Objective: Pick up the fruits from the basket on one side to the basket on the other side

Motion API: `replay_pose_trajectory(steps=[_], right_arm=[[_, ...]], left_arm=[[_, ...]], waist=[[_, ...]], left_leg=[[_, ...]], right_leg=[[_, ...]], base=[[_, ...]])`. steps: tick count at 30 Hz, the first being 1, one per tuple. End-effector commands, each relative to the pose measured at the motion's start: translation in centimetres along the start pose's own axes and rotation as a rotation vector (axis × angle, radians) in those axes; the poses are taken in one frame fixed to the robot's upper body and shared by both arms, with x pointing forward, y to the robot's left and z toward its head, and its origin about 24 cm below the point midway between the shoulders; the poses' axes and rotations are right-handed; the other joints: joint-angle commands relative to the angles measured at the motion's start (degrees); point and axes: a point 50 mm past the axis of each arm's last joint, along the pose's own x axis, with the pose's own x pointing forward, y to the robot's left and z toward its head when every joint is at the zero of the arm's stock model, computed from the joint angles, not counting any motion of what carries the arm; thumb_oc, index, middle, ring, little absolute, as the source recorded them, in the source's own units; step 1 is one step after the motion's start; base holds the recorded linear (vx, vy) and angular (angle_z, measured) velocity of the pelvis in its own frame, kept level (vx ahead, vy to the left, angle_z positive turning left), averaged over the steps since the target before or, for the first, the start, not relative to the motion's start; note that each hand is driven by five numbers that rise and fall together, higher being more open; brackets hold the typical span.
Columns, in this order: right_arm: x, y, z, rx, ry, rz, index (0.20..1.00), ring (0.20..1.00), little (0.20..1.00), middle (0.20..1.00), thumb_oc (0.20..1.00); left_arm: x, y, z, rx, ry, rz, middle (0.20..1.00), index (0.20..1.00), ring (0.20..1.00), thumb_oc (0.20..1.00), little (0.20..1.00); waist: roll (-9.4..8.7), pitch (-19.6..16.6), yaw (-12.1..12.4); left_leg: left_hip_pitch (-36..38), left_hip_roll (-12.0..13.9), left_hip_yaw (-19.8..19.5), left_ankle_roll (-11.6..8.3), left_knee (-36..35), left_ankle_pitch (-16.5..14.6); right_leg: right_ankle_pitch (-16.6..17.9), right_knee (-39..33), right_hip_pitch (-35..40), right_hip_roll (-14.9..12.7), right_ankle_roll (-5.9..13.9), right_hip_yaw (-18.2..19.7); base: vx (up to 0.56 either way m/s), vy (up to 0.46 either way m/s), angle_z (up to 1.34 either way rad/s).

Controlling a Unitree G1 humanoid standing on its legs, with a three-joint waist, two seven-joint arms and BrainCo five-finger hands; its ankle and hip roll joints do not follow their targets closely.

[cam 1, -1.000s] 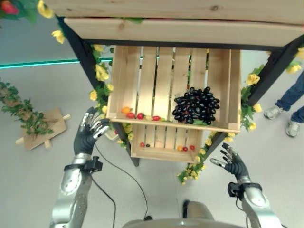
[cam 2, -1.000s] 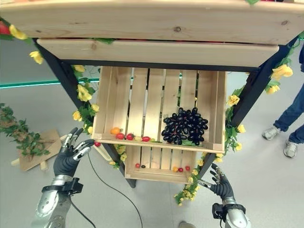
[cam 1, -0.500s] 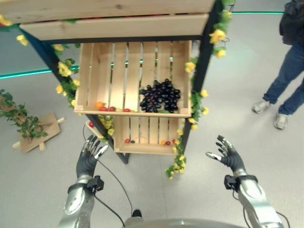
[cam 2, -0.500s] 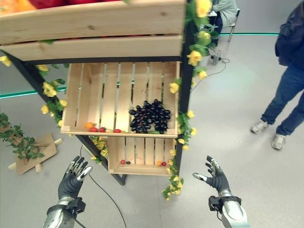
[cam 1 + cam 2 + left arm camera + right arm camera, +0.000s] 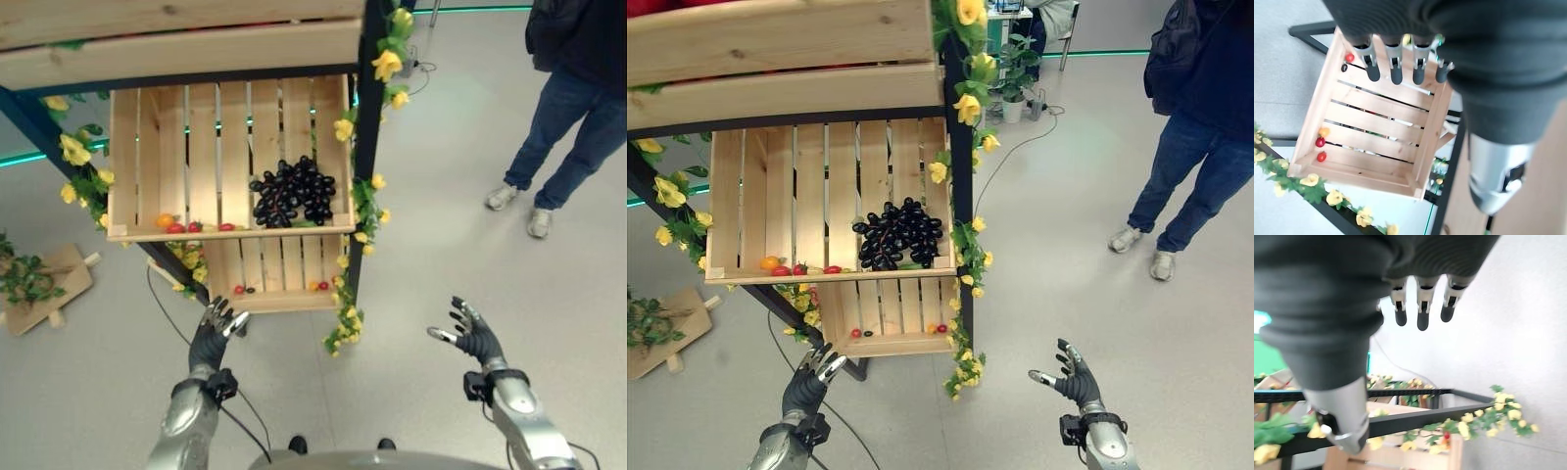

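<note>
Stand of black bars (image 5: 364, 147) with yellow flowers (image 5: 385, 64), carrying three slatted wooden crates. Middle crate (image 5: 132, 157) holds a bunch of dark grapes (image 5: 290, 192) toward its right end, plus small red and orange fruits (image 5: 176, 225) at its front left rim. Lower crate (image 5: 269, 279) holds a few small red, orange and dark fruits (image 5: 243, 289) along its front edge. Person in jeans (image 5: 558, 127) stands on the floor to the right. Left robot hand (image 5: 214, 328) hovers before the lower crate, fingers straight, empty. Right robot hand (image 5: 472, 335) is raised over bare floor right of the stand, fingers spread, empty.
</note>
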Motion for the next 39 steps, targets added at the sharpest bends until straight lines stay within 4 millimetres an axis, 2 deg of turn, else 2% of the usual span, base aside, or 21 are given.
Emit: replay_pose_trajectory(steps=[1, 5, 7, 8, 12, 17, 20, 22, 25, 26, 28, 29, 30, 32, 34, 35, 36, 37, 39], right_arm=[[0.4, 0.2, 1.1, 0.034, -0.062, -0.017, 1.0, 1.0, 1.0, 1.0, 1.0], [0.6, 1.0, 0.5, 0.112, -0.035, -0.034, 1.0, 1.0, 1.0, 1.0, 1.0], [0.0, 1.4, 0.1, 0.157, -0.028, -0.039, 1.0, 1.0, 1.0, 1.0, 1.0], [0.0, 1.4, 0.1, 0.157, -0.027, -0.039, 1.0, 1.0, 1.0, 1.0, 1.0], [-0.9, 1.5, -0.9, 0.169, -0.002, -0.042, 1.0, 1.0, 1.0, 1.0, 1.0], [-1.0, 1.6, -0.9, 0.162, -0.02, -0.063, 1.0, 1.0, 1.0, 1.0, 1.0], [-1.4, 1.0, -0.7, 0.188, -0.037, -0.101, 1.0, 1.0, 1.0, 1.0, 1.0], [-1.5, 0.8, -0.8, 0.193, -0.034, -0.111, 1.0, 1.0, 1.0, 1.0, 1.0], [-1.4, 0.8, -0.5, 0.191, -0.043, -0.119, 1.0, 1.0, 1.0, 1.0, 1.0], [-1.3, 0.9, -0.2, 0.183, -0.053, -0.122, 1.0, 1.0, 1.0, 1.0, 1.0], [-1.3, 0.9, -0.3, 0.183, -0.052, -0.122, 1.0, 1.0, 1.0, 1.0, 1.0], [-1.0, 1.2, 0.1, 0.174, -0.059, -0.109, 1.0, 1.0, 1.0, 1.0, 1.0], [-0.8, 1.4, 0.4, 0.169, -0.07, -0.099, 1.0, 1.0, 1.0, 1.0, 1.0], [-0.6, 1.5, 0.8, 0.142, -0.077, -0.075, 1.0, 1.0, 1.0, 1.0, 1.0], [-0.8, 1.6, 1.0, 0.136, -0.086, -0.068, 1.0, 1.0, 1.0, 1.0, 1.0], [-0.8, 1.6, 1.0, 0.136, -0.085, -0.068, 1.0, 1.0, 1.0, 1.0, 1.0], [-0.9, 1.4, 1.3, 0.129, -0.1, -0.07, 1.0, 1.0, 1.0, 1.0, 1.0], [-0.9, 1.4, 1.3, 0.127, -0.1, -0.068, 1.0, 1.0, 1.0, 1.0, 1.0], [-1.1, 1.1, 1.3, 0.13, -0.104, -0.077, 1.0, 1.0, 1.0, 1.0, 1.0]], left_arm=[[0.5, 0.5, 1.4, 0.169, -0.057, -0.011, 1.0, 1.0, 1.0, 1.0, 1.0], [1.2, 0.4, 1.5, 0.293, -0.042, -0.03, 1.0, 1.0, 1.0, 1.0, 1.0], [1.4, 0.4, 1.2, 0.343, -0.018, -0.045, 1.0, 1.0, 1.0, 1.0, 1.0], [1.4, 0.4, 1.2, 0.343, -0.018, -0.045, 1.0, 1.0, 1.0, 1.0, 1.0], [1.4, 0.3, 1.3, 0.378, -0.02, -0.071, 1.0, 1.0, 1.0, 1.0, 1.0], [1.7, 0.0, 2.0, 0.402, -0.049, -0.087, 1.0, 1.0, 1.0, 1.0, 1.0], [2.2, -1.2, 2.4, 0.4, -0.068, -0.132, 1.0, 1.0, 1.0, 1.0, 1.0], [2.4, -1.7, 2.5, 0.401, -0.074, -0.154, 1.0, 1.0, 1.0, 1.0, 1.0], [2.4, -2.4, 3.0, 0.384, -0.093, -0.184, 1.0, 1.0, 1.0, 1.0, 1.0], [2.3, -2.4, 3.3, 0.368, -0.103, -0.185, 1.0, 1.0, 1.0, 1.0, 1.0], [2.2, -2.4, 3.3, 0.368, -0.102, -0.185, 1.0, 1.0, 1.0, 1.0, 1.0], [2.2, -2.3, 3.6, 0.338, -0.111, -0.177, 1.0, 1.0, 1.0, 1.0, 1.0], [2.0, -2.2, 3.6, 0.327, -0.11, -0.177, 1.0, 1.0, 1.0, 1.0, 1.0], [2.1, -2.2, 3.9, 0.309, -0.118, -0.168, 1.0, 1.0, 1.0, 1.0, 1.0], [2.0, -2.1, 3.6, 0.275, -0.111, -0.161, 1.0, 1.0, 1.0, 1.0, 1.0], [1.9, -2.1, 3.6, 0.275, -0.111, -0.161, 1.0, 1.0, 1.0, 1.0, 1.0], [2.0, -2.2, 3.2, 0.232, -0.098, -0.146, 1.0, 1.0, 1.0, 1.0, 1.0], [2.0, -2.2, 3.2, 0.23, -0.098, -0.143, 1.0, 1.0, 1.0, 1.0, 1.0], [2.0, -2.0, 3.1, 0.218, -0.099, -0.126, 1.0, 1.0, 1.0, 1.0, 1.0]], waist=[[-0.97, -2.72, -0.6], [-1.77, -1.7, -2.36], [-2.53, -0.89, -3.8], [-2.54, -0.94, -3.65], [-3.85, -0.14, -5.22], [-4.02, 0.75, -4.51], [-3.55, 0.51, -5.51], [-3.15, -0.22, -5.59], [-2.86, -1.39, -4.88], [-2.71, -2.41, -3.74], [-2.73, -2.3, -3.64], [-2.53, -3.03, -1.93], [-2.66, -3.14, -1.67], [-3.05, -3.35, -1.26], [-2.83, -3.38, -2.38], [-2.78, -3.37, -2.29], [-2.71, -3.4, -4.17], [-2.53, -3.31, -3.94], [-2.01, -3.22, -4.92]], left_leg=[[-0.75, -3.57, -1.78, 2.49, 0.51, -0.94], [0.27, -2.45, -0.64, 2.61, -4.31, 1.51], [-0.07, -2.55, 1.83, 2.76, -5.16, 1.81], [-0.11, -2.54, 1.97, 2.77, -5.16, 1.79], [-0.74, -1.39, 7.01, 2.69, -5.11, 1.65], [-0.93, 1.8, 16.05, 1.57, -4.69, 1.76], [-1.0, 2.88, 19.28, 1.51, -4.74, 1.66], [-1.44, 3.67, 21.94, 1.52, -4.75, 1.82], [-1.58, 4.99, 26.63, 1.21, -3.74, 1.44], [-1.24, 5.5, 29.44, 1.01, -2.63, -0.18], [-1.1, 5.45, 29.52, 1.07, -2.4, -0.5], [-1.32, 6.27, 34.76, 1.39, -0.77, -0.89], [-1.01, 6.52, 36.64, 1.6, -0.3, -1.27], [-0.91, 7.05, 40.05, 2.27, 1.65, -2.21], [-0.12, 8.9, 41.81, 0.93, 2.82, -1.49], [-0.13, 9.02, 41.88, 0.86, 2.94, -1.52], [0.06, 11.15, 43.37, -0.12, 5.9, -1.44], [0.1, 11.68, 43.67, -0.44, 6.36, -1.49], [0.47, 13.72, 45.52, -1.56, 8.51, -1.24]], right_leg=[[1.08, 1.26, -3.73, 0.54, 1.67, -2.7], [3.0, 2.42, -6.84, -0.32, 3.18, -1.74], [4.17, 1.86, -8.38, -0.08, 3.56, -0.29], [4.21, 1.85, -8.46, -0.06, 3.56, -0.15], [6.6, 1.01, -10.81, 0.67, 4.92, 2.27], [4.88, 4.07, -10.22, -3.14, 5.78, -11.84], [3.75, 6.66, -8.42, -4.63, 5.64, -9.89], [4.02, 6.98, -7.3, -6.83, 5.99, -10.16], [5.8, 6.89, -3.86, -11.88, 7.01, -14.34], [7.29, 7.69, -2.02, -15.02, 8.61, -19.24], [7.31, 7.68, -1.85, -15.12, 8.78, -19.14], [9.18, 9.48, -0.07, -18.66, 9.34, -29.0], [9.7, 10.69, 0.27, -19.34, 9.53, -31.67], [7.79, 13.15, 0.42, -18.04, 9.27, -34.98], [6.4, 9.97, -1.02, -16.63, 8.08, -32.76], [6.39, 9.92, -1.03, -16.53, 8.02, -32.69], [4.76, 6.78, -0.57, -14.14, 7.24, -30.15], [4.61, 6.58, -0.55, -13.69, 6.93, -29.84], [2.34, 4.04, -0.21, -10.75, 5.41, -27.77]], base=[[-0.11, 0.174, -0.03], [-0.12, 0.166, 0.0], [-0.12, 0.151, -0.16], [-0.1, 0.099, -0.4], [-0.06, 0.031, -0.79], [-0.13, 0.024, -1.22], [-0.16, 0.016, -0.88], [-0.16, -0.022, -0.48], [-0.13, -0.053, -0.94], [-0.06, -0.03, -1.41], [-0.06, -0.026, -1.45], [-0.16, -0.046, -0.8], [-0.2, -0.038, -0.7], [-0.09, -0.087, -1.24], [0.01, -0.217, -1.41], [0.03, -0.314, -1.19], [0.01, -0.228, -0.68], [0.01, -0.303, -0.61], [0.01, -0.218, -0.66]])
